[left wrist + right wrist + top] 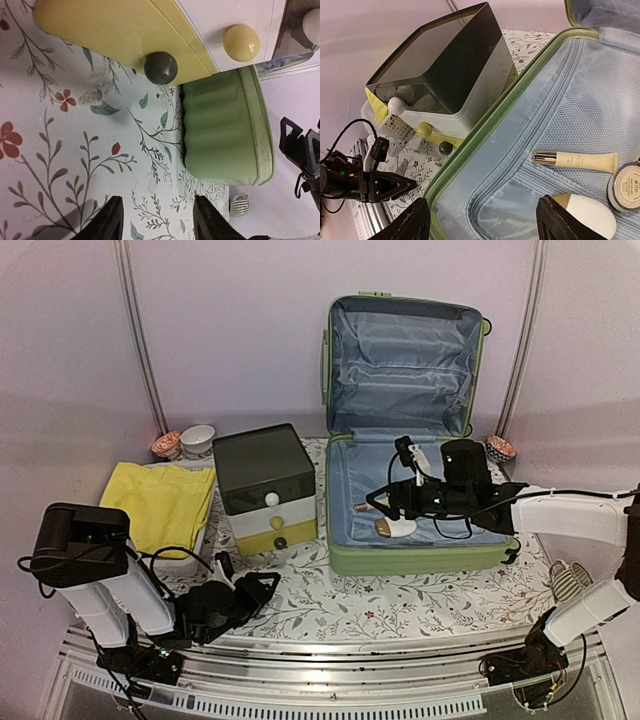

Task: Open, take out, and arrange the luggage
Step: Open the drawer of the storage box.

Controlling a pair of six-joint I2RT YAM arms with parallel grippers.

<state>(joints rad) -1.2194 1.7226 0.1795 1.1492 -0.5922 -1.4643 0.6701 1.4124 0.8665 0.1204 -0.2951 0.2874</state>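
Left hand (157,224): released, its fingers apart over the flowered tablecloth (60,150) with nothing between them.
Ahead of left hand: the drawer box (265,485) stands just in front of its fingertips, with its dark knob (161,67) nearest. The luggage (420,558) is further ahead and off to that hand's right, with only a green corner facing it.
Luggage: open. The lid stands upright against the back wall and the base lies flat on the table, blue lining up.
Contents: a cream tube (575,160), a white-and-gold oval piece (585,215) and a round compact (625,185) lie together on the lining.
Right hand (485,227): released and empty, hanging above the base, with fingertips pointing toward the drawer-box side.
From right hand: the three pieces lie below and slightly ahead, nearer its right finger than its left. The oval piece is closest and the tube is beyond it.
Tube axis: it runs roughly along the line from finger to finger, so I judge the wrist would need turning to close across its narrow width.
Nearer arm: the right, already over the contents. The left is well apart and outside the shell.
Step in hand: the case is open, and taking out has yet to finish.
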